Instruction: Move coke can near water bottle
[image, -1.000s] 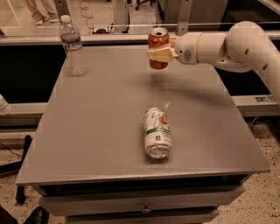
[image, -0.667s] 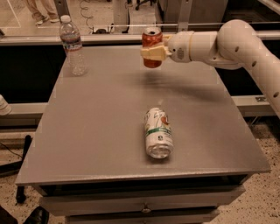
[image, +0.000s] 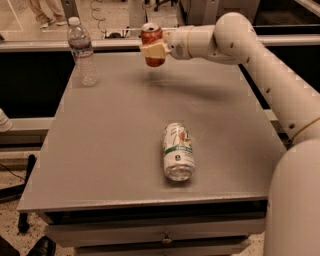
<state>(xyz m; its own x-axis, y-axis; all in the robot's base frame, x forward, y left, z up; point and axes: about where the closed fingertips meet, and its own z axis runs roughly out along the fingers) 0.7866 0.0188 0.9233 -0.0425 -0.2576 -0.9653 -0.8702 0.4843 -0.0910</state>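
the hand (image: 153, 50) is clamped on the coke can (image: 150, 35), its pale fingers (image: 150, 49) pressed round the can's middle; the can is upright and held in the air above the far part of the surface (image: 110, 135), touching nothing but the hand; a soft shadow (image: 167, 81) lies on the grey top below it and a little to the right; compared with the earlier frames the hand and can have shifted leftward along the far edge, closer to the water bottle (image: 82, 52), and sit slightly higher in the view; the arm (image: 260, 60) now reaches further across from the right, its white elbow more into view; the grip on the can looks the same as before.

the water bottle stands upright at the far left corner of the surface, where it stood a second ago; it is level with the can in depth, still apart from it with bare grey top in between; the white and green can (image: 178, 151) lies on its side near the middle front of the surface, its silver end toward the camera, unmoved, well apart from both the coke can and the bottle and not on the line between them; a drawer front (image: 165, 235) shows under the front edge; beyond the surface, a rail and floor, with a person's legs (image: 44, 12) at the upper left.
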